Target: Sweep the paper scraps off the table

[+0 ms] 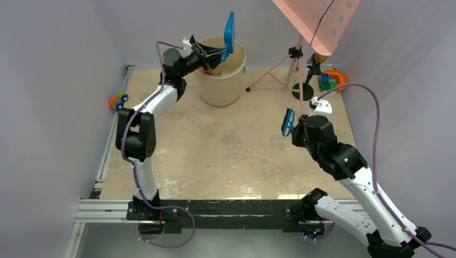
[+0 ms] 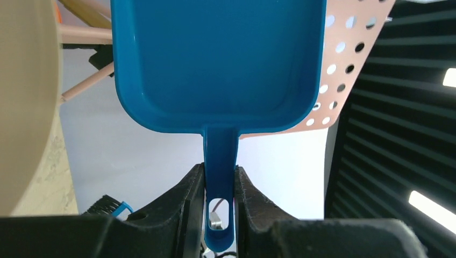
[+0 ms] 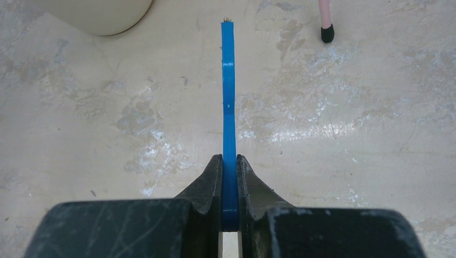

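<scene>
Paper in red and green, the only paper scraps (image 1: 213, 71) I can make out, lies inside the beige bucket (image 1: 219, 91). The bucket stands on the table (image 1: 226, 156) near the middle of its far edge. On the mottled surface I find no other wad, so I judge the sweeping is nearly finished.

Above the bucket's rim my left gripper (image 2: 219, 180) is clamped on the thin handle of the blue dustpan (image 2: 215, 59). The pan stands steeply on edge, and its hollow looks empty. My right gripper (image 3: 230, 166) is closed on the blue brush (image 3: 228, 80), which hangs above the table toward the right edge.

What could go wrong: the narrow handle may turn between my jaws when I swing the pan down. My wrist is close to the rim, so a careless move could knock the bucket and spill the scraps again. The brush is near the pink stand's foot (image 3: 327, 33) and could catch it.

I can read no brand, label or writing on anything.
</scene>
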`<state>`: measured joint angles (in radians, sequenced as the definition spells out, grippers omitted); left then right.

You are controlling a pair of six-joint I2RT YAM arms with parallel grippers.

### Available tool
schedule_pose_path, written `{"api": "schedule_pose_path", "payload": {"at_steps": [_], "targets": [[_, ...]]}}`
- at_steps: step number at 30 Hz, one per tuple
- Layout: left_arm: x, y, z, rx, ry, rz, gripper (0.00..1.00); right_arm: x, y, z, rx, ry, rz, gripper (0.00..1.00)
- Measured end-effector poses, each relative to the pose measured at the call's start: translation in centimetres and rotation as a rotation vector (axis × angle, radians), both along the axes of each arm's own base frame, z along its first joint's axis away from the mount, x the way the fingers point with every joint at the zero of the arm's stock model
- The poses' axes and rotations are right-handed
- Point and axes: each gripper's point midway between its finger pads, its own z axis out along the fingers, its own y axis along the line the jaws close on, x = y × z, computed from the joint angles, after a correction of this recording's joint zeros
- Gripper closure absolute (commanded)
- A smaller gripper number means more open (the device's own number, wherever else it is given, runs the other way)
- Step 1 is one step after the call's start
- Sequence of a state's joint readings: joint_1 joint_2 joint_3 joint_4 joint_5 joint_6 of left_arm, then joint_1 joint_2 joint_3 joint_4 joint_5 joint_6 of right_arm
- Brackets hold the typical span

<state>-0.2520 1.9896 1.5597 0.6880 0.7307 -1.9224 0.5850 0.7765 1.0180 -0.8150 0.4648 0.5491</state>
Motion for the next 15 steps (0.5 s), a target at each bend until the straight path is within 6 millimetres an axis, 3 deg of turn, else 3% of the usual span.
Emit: {"api": "schedule_pose_path", "payload": {"at_steps": [6,9,12,15], "targets": [[-3.2,0.2,2.7,0.123,-0.11,-0.014,1.0,0.0,1.4,-0.4,0.02,0.004,0.076,1.0],[-6.0,0.7,3.8,0.263,-0.189,0.006,1.0,-0.1,2.3,-0.7,0.047,-0.006,0.127,1.0],[-9.2,1.7,4.1,0.428,-0.269,0.046,1.0,-0.2,3.4,-1.0,0.083,-0.019,0.176,1.0],[-13.2,2.9,2.6,0.617,-0.345,0.082,1.0,-0.3,4.8,-1.5,0.134,-0.04,0.236,1.0]]}}
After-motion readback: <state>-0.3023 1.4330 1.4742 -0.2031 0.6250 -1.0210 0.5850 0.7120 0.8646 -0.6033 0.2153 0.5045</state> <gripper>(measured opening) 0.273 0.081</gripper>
